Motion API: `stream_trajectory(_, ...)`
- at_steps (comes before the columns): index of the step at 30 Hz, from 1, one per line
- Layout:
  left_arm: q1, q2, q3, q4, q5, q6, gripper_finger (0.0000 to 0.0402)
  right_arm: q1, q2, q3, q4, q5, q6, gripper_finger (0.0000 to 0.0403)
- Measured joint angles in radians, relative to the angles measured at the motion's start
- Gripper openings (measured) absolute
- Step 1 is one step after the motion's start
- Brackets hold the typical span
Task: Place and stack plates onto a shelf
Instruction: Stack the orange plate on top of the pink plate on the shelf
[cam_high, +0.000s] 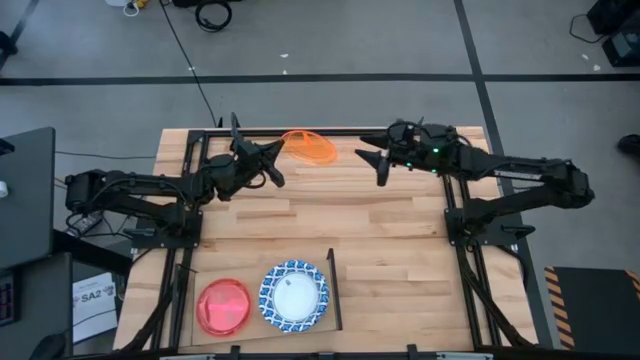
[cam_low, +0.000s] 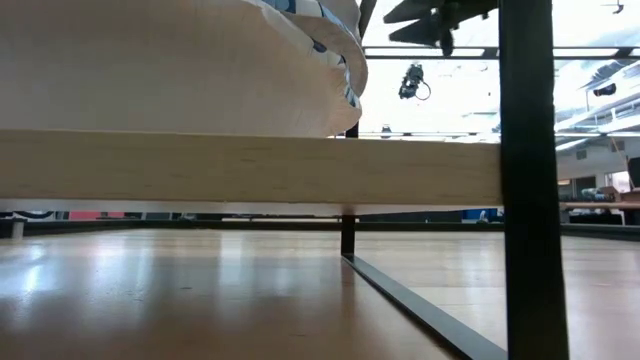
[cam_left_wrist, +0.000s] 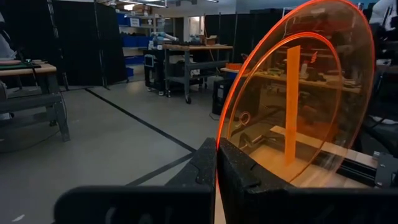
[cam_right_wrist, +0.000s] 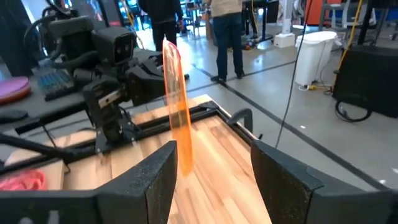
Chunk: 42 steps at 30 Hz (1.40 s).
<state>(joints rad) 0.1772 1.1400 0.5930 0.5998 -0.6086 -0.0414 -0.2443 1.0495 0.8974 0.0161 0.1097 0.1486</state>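
Note:
An orange translucent plate stands on edge over the table's far middle, with my left gripper shut on it. My right gripper is open a little to the plate's right, apart from it. In the right wrist view the plate shows edge-on beyond my right gripper. A blue-and-white plate and a red plate lie flat on the shelf at the near edge. The low view shows the shelf's edge with the blue-and-white plate on top. My left gripper pinches the orange plate's rim between its two fingers. The fingers come level from the table's left. The plate stands upright on edge, rising beyond the fingers. It looks clear of the tabletop in the right wrist view.
Black frame rails run along the table's far edge behind the orange plate. A black bar borders the shelf's right side, and a black post stands close in the low view. People stand in the room beyond the table.

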Motion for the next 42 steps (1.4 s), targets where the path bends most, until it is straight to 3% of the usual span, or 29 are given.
stream_trajectory(11, -0.027, -0.011, 0.000, -0.014, 0.001, 0.000, 0.0008, 0.000, -0.201, 0.000, -0.205, 0.000, -0.048, 0.0210)
stream_trajectory(20, -0.088, -0.039, -0.001, -0.049, 0.044, -0.056, 0.0008, 0.000, -0.268, 0.000, -0.302, 0.000, -0.047, 0.0210)
stream_trajectory(26, -0.119, -0.081, 0.001, -0.097, 0.161, -0.167, 0.0008, 0.000, -0.263, 0.000, -0.370, 0.000, -0.047, 0.0210)
stream_trajectory(32, -0.143, -0.162, 0.001, -0.266, 0.309, -0.291, 0.0008, 0.000, -0.255, -0.001, -0.401, 0.000, -0.011, 0.0210)
stream_trajectory(42, -0.148, -0.303, 0.001, -0.641, 0.746, -0.578, 0.0008, 0.000, -0.252, -0.001, -0.400, 0.000, 0.009, 0.0210)
